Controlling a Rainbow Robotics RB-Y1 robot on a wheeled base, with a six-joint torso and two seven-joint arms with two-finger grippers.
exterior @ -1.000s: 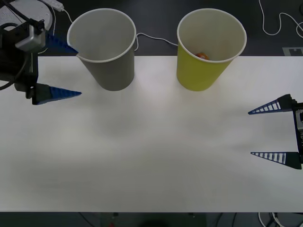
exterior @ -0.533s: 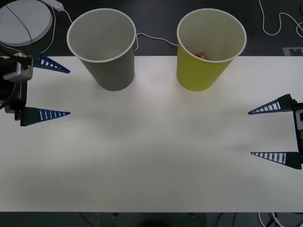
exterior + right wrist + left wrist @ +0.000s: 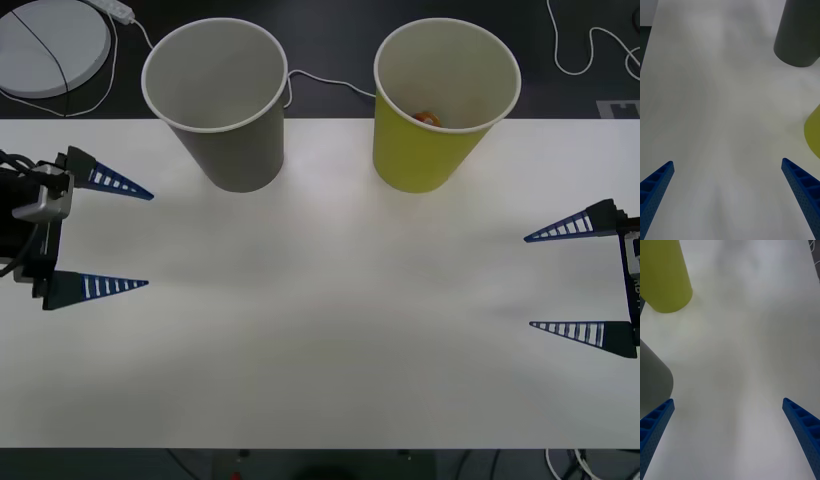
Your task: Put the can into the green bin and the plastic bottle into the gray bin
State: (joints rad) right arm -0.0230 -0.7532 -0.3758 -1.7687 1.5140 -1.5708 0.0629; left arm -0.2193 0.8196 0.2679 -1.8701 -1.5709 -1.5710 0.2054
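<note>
The gray bin (image 3: 225,120) stands upright at the back left of the white table, and the green bin (image 3: 440,120) stands upright to its right. A bit of the orange can (image 3: 427,118) shows inside the green bin, low against its far wall. The plastic bottle is out of view. My left gripper (image 3: 150,240) is open over the table's left edge, nearer than the gray bin and apart from it. My right gripper (image 3: 528,282) is open at the right edge with nothing between its fingers. The left wrist view has the green bin (image 3: 664,277) and gray bin (image 3: 653,378) off to one side.
The white table (image 3: 330,330) spreads between both arms. Behind it, on the dark floor, lie a white round disc (image 3: 50,45) at the back left and white cables (image 3: 320,80). The right wrist view catches the gray bin (image 3: 799,33) and the green bin's edge (image 3: 813,131).
My left gripper has drawn back from beside the gray bin's rim toward the near left of the table, staying open. The right arm has not moved.
</note>
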